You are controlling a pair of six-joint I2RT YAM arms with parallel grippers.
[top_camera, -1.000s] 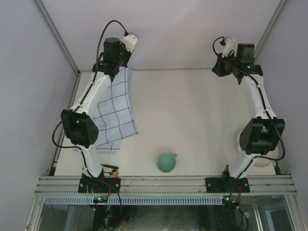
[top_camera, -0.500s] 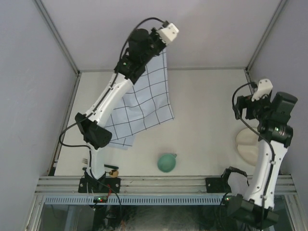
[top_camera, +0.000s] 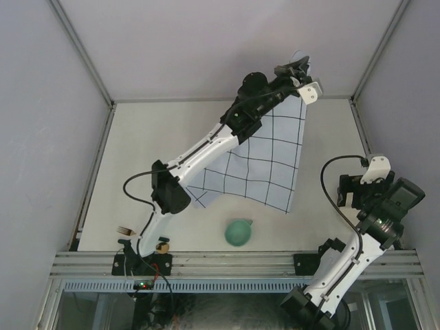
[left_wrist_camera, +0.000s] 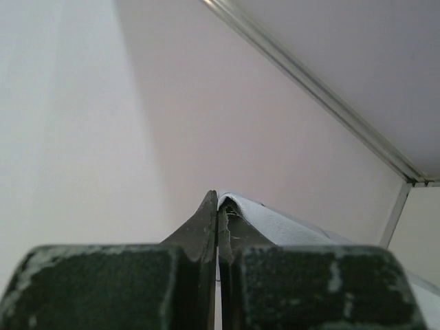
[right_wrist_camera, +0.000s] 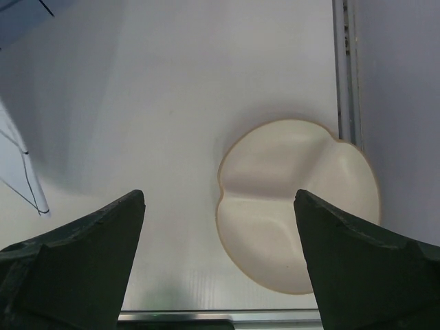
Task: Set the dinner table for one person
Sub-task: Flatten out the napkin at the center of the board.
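Observation:
My left gripper (top_camera: 294,69) is raised at the far right of the dinner table (top_camera: 137,151), shut on a corner of the pale-blue cloth with dark grid lines (top_camera: 265,161). The cloth hangs from it and trails back toward the middle of the table. In the left wrist view the jaws (left_wrist_camera: 216,201) pinch a fold of the cloth (left_wrist_camera: 282,227). My right gripper (top_camera: 349,191) hovers high over the near right side, open and empty (right_wrist_camera: 218,199). Below it lies a cream divided plate (right_wrist_camera: 295,206).
A teal cup (top_camera: 238,232) stands near the front edge at the middle. A fork (top_camera: 125,230) lies at the near left, with a small brown object (top_camera: 162,245) beside the left base. The cloth's edge (right_wrist_camera: 20,172) shows left of the plate. Grey walls enclose the table.
The left arm has swung from the far left to the far right, dragging the cloth across. The right arm has pulled back from the far right corner to above the plate and opened.

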